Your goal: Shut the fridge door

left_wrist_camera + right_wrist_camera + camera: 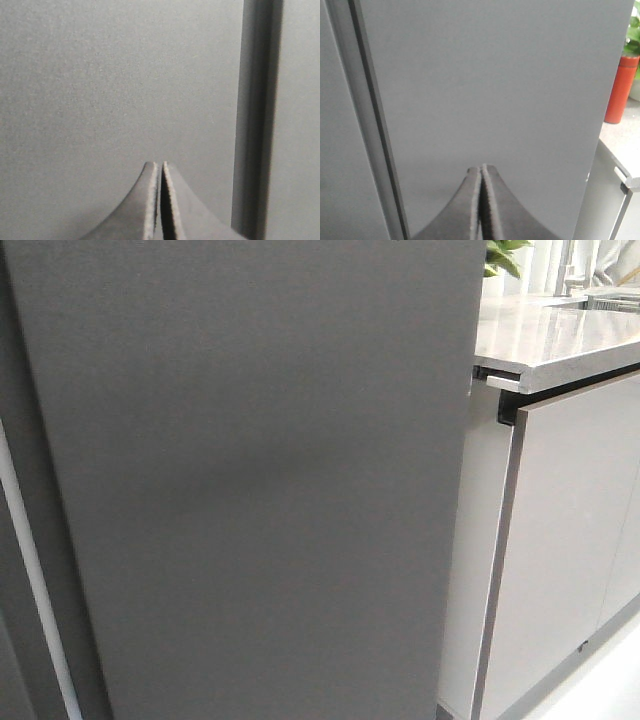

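Observation:
The fridge door [260, 480] is a flat dark charcoal-grey panel that fills most of the front view, with a pale strip [35, 570] along its left side. It also fills the left wrist view [120, 85] and the right wrist view [495, 85]. My left gripper [161, 165] is shut and empty, its tips close to the panel, a dark vertical gap [257, 120] beside it. My right gripper [482, 167] is shut and empty, its tips close to the panel, a seam [372, 120] beside it. Neither gripper shows in the front view.
A pale stone countertop [560, 335] sits to the right of the door over a light grey glossy cabinet front [560, 550]. A green plant [503, 258] stands at the back. A red-orange cylinder [621, 90] stands on the counter in the right wrist view.

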Motion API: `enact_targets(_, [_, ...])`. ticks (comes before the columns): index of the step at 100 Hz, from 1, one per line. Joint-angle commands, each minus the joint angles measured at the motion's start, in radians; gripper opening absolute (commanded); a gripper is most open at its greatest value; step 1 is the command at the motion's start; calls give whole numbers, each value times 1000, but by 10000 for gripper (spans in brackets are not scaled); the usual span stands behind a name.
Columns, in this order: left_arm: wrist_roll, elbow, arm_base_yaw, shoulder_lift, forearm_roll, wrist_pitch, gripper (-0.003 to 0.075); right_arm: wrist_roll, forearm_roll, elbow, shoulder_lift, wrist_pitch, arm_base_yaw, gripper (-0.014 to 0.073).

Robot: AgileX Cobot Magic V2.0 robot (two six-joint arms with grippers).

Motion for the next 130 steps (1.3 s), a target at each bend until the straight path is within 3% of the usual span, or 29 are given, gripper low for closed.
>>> enact_targets(1, [-4,35,-1,-11,-4,-72,-20,1,1,-20,0,-64,-8,-44])
enact_targets(44, [-4,35,-1,-11,-4,-72,-20,1,1,-20,0,-64,-8,-45])
enact_targets(59, [-4,35,-1,-11,-4,-72,-20,1,-52,27,-19,-159,-32,-45])
enact_targets(99, [-4,35,-1,-11,-4,-72,-20,1,-64,530,-250,-437,-283,-45])
enact_targets(130, [-4,35,-1,-11,-4,-72,-20,1,-37,954,-474,-681,-349,-45])
